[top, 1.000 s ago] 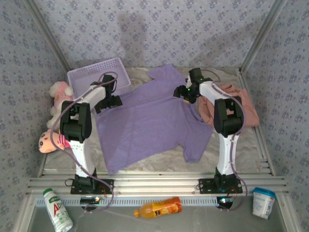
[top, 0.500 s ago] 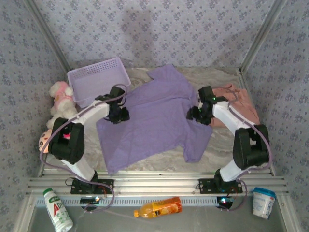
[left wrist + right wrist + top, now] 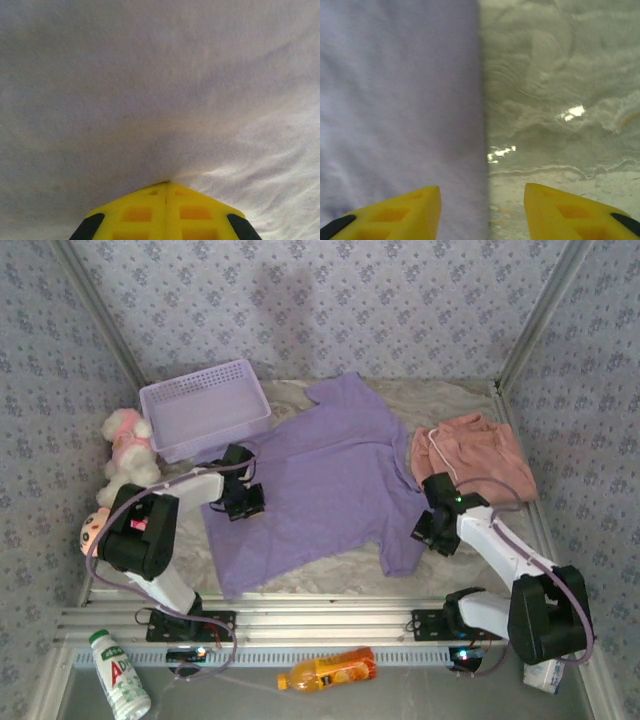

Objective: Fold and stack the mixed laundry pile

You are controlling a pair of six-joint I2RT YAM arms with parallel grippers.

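- Laundry: we find the lavender T-shirt (image 3: 320, 475) spread flat over the middle of the table (image 3: 450, 400), with one sleeve toward the far edge and the other toward the near edge.
- We note the salmon-pink garment (image 3: 470, 455) bunched by the table's right edge, just beside the T-shirt, with a white drawstring lying on it.
- Left gripper (image 3: 243, 502) is down on the T-shirt's left part. In the wrist view (image 3: 166, 184) its yellow fingers meet with no gap and cloth puckers into their tips, so we record a closed pinch on the T-shirt.
- Right gripper (image 3: 432, 532) is low at the T-shirt's right edge. In its wrist view (image 3: 482, 197) the jaws stand apart, one finger over purple cloth and the other over bare table. It holds nothing.
- Mesh basket (image 3: 200, 405) sits at the far left corner.
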